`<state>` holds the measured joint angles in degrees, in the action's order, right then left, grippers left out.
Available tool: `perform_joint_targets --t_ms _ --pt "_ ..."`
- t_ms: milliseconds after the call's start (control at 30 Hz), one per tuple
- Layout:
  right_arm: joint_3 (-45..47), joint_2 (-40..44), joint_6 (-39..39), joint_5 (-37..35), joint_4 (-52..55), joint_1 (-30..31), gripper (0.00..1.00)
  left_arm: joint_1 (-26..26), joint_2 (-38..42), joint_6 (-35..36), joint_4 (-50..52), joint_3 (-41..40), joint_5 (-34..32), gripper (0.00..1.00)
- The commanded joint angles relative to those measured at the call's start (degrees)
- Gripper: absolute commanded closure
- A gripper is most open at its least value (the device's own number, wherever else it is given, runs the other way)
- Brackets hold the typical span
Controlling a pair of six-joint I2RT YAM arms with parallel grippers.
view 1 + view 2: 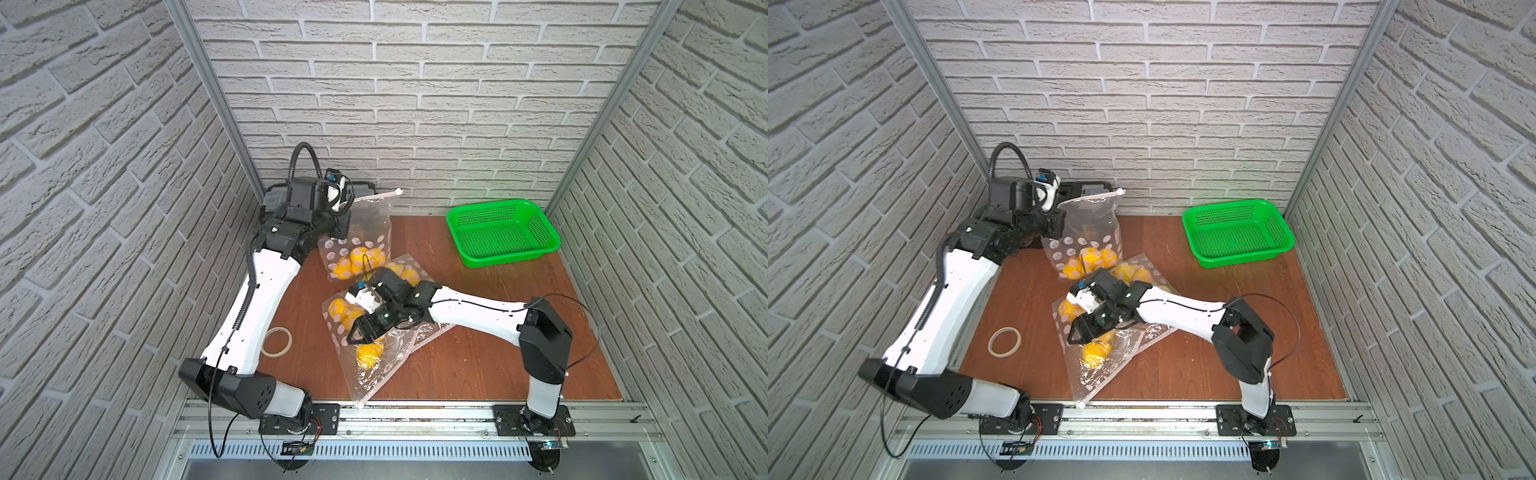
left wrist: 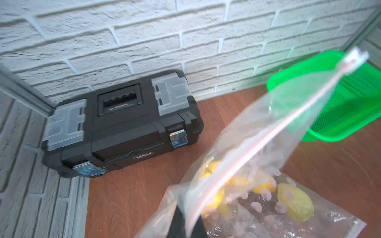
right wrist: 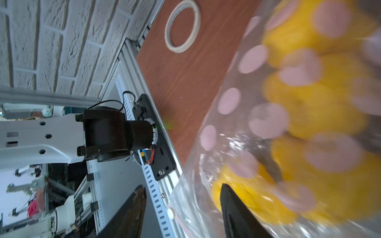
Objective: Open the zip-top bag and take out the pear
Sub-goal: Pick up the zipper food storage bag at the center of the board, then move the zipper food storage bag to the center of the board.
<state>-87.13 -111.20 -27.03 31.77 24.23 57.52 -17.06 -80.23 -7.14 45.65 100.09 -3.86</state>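
Beside the toolbox (image 2: 123, 131), whose badge (image 2: 143, 156) we cannot read, our left pincer (image 2: 179, 218) clamps a zip-top bag (image 1: 370, 224) of round yellow things (image 1: 359, 257); the right pincer (image 3: 182, 186) gapes at a second bag (image 1: 376, 374)'s edge.

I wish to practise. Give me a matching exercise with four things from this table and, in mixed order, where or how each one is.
1 green perforated plastic basket
2 black plastic toolbox
3 pale ring of tape
4 clear dotted zip-top bag by the toolbox

a far left corner
b top edge held up
c near the far right corner
d flat beside the left arm

Pairs: 1-c, 2-a, 3-d, 4-b
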Motion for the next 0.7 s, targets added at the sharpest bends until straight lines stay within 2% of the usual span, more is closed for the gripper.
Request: perform_joint_targets --t_ms 0,167,267,467,667 --pt "-3.51 -4.20 -0.94 2.37 0.01 1.72 0.40 1.66 3.07 -2.01 -0.02 1.68 1.87 1.00" --pt "-3.24 -7.11 0.04 -2.30 5.70 -0.27 0.41 2.33 5.55 -2.32 1.58 3.07 4.44 1.00" --pt "1.41 -5.40 0.01 -5.07 6.40 -4.12 0.42 2.35 6.50 -2.95 1.97 3.13 6.37 1.00" --pt "7.76 -2.57 4.89 -8.53 10.14 -12.81 0.42 2.26 7.46 -4.22 2.79 1.27 9.71 1.00" --pt "6.31 -3.95 11.16 -11.53 13.02 -21.19 0.43 2.21 9.24 -5.66 2.13 -2.61 11.80 1.00"
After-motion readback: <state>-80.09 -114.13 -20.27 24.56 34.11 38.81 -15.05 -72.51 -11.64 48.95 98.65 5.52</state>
